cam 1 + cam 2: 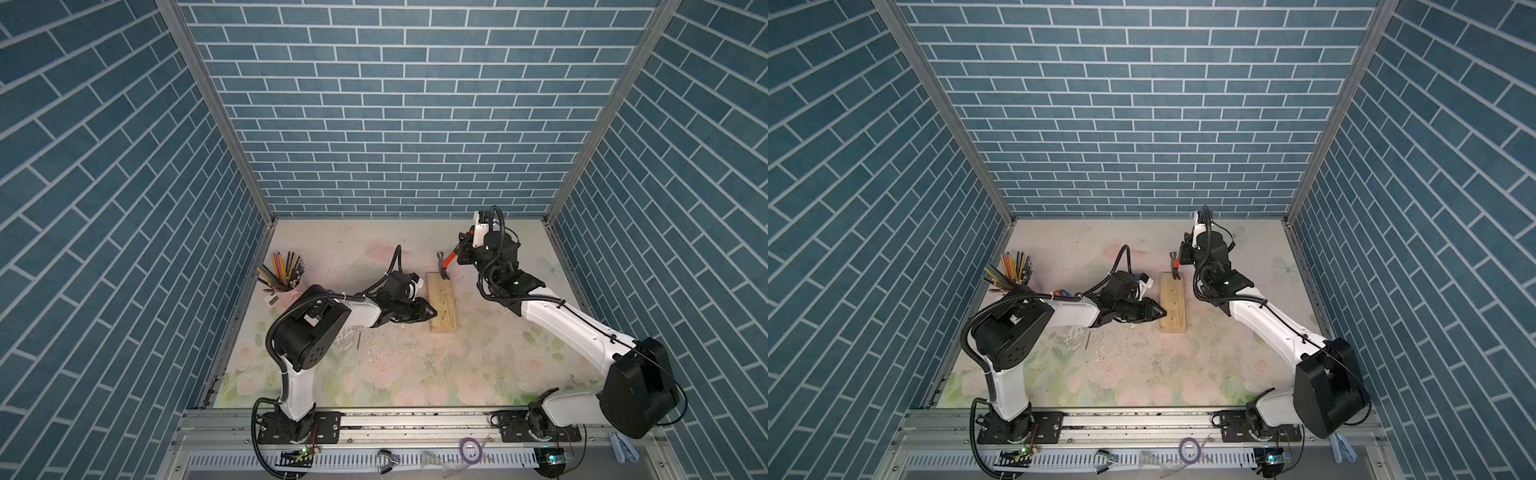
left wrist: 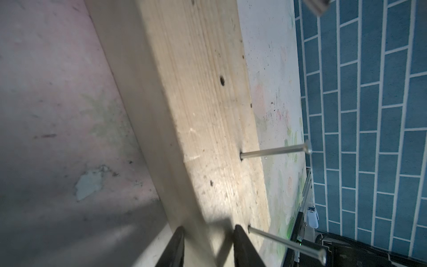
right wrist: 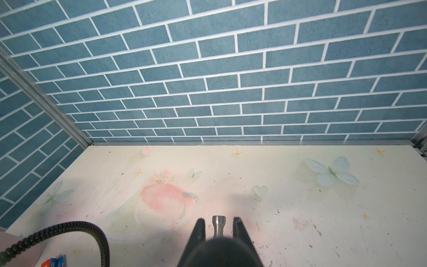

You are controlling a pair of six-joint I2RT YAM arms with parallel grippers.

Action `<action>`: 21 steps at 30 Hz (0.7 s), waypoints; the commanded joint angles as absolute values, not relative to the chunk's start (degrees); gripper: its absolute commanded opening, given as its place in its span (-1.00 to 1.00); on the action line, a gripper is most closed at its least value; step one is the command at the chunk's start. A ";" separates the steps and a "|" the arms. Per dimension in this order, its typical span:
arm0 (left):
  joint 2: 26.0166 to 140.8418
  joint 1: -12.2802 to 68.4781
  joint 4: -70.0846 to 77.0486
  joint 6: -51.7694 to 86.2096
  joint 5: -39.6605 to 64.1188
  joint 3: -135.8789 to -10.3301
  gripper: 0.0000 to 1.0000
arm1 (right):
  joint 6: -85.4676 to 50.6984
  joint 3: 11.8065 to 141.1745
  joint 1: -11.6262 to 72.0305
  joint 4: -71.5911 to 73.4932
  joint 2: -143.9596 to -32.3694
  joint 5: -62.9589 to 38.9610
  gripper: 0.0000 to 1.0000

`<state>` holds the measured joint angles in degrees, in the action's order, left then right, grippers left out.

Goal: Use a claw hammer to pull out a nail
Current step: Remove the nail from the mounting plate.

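A pale wooden block (image 1: 442,301) (image 1: 1173,301) lies mid-table. In the left wrist view two long nails stand out of its top (image 2: 203,92), one nail (image 2: 275,150) farther along and another (image 2: 286,242) beside my fingers. My left gripper (image 2: 209,227) (image 1: 434,311) is shut on the block's near left edge. The claw hammer (image 1: 445,262) (image 1: 1175,264), silver head and orange-red handle, hangs over the block's far end with its claw down at the wood. My right gripper (image 1: 459,254) (image 3: 218,219) is shut on its handle; the hammer's silver head (image 3: 218,225) shows between the fingers.
A cup of coloured pencils (image 1: 286,274) (image 1: 1013,270) stands at the left wall. A loose nail (image 1: 358,338) and white chips lie on the floral table near my left arm. Blue brick walls close in the back and both sides.
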<state>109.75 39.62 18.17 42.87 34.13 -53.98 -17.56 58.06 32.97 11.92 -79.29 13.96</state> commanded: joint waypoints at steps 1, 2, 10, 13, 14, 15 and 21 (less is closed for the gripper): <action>110.92 39.75 16.85 43.06 32.08 -52.64 -0.28 | -17.41 57.77 33.84 22.68 -79.18 16.94 -1.00; 110.88 39.73 16.81 43.15 32.08 -52.64 -0.28 | -17.16 57.28 34.02 23.39 -79.23 17.13 -1.00; 111.53 39.78 16.83 43.59 32.43 -52.88 -0.28 | -15.66 54.32 35.75 25.78 -79.80 19.96 -1.00; 111.77 39.63 16.79 43.68 32.51 -52.96 -0.28 | -15.65 53.33 36.34 26.52 -79.72 21.28 -1.00; 111.86 39.65 16.86 43.77 32.53 -52.99 -0.28 | -15.24 52.82 36.64 27.24 -79.57 21.84 -1.00; 111.84 39.55 16.86 43.85 32.61 -52.94 -0.28 | -14.75 52.12 37.13 28.10 -79.39 22.66 -1.00; 112.06 39.29 17.23 44.37 32.53 -52.68 -0.28 | -13.71 48.86 39.52 30.32 -78.01 26.31 -1.00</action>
